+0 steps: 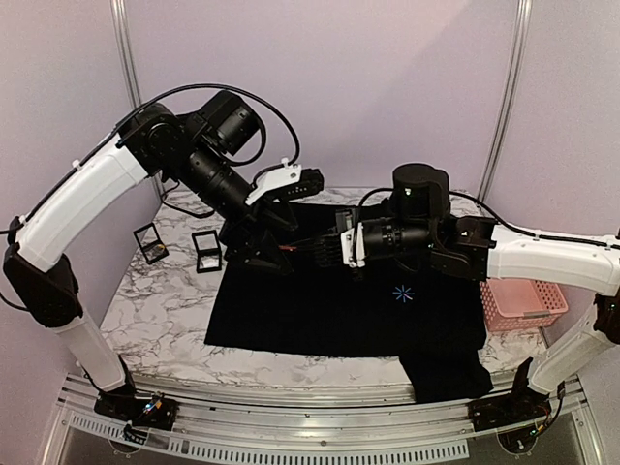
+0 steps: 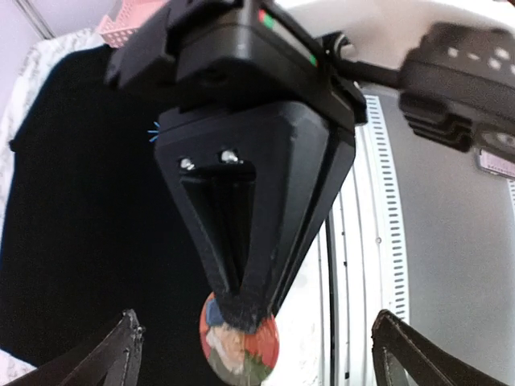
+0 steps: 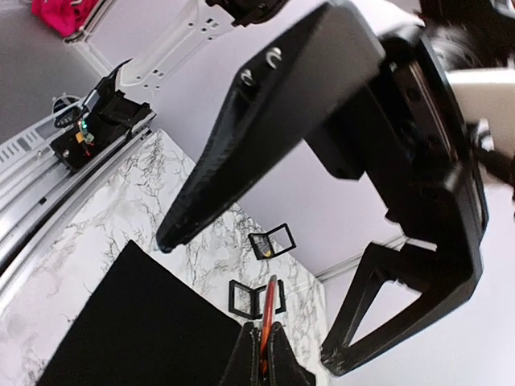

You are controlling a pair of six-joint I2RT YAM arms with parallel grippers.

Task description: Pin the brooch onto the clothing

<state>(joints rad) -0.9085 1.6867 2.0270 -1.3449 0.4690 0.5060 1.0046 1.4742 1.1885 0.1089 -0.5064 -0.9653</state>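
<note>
The brooch (image 2: 241, 344) is a round badge with a painted portrait on a red ground. My right gripper (image 3: 263, 354) is shut on it, and its rim (image 3: 269, 310) sticks up edge-on between the fingers. My left gripper (image 2: 257, 358) stands open, one finger on each side of the brooch and apart from it. Both grippers meet in the air over the far left part of the clothing (image 1: 320, 310), a black T-shirt spread flat with a light-blue starburst (image 1: 403, 294). In the top view the right gripper (image 1: 308, 250) faces the left gripper (image 1: 276, 254).
Two small open black boxes (image 1: 150, 242) (image 1: 206, 250) lie on the marble table (image 1: 145, 310) left of the shirt. A pink basket (image 1: 523, 302) stands at the right edge. A part of the shirt (image 1: 446, 373) hangs over the near edge onto the metal rail (image 1: 310, 402).
</note>
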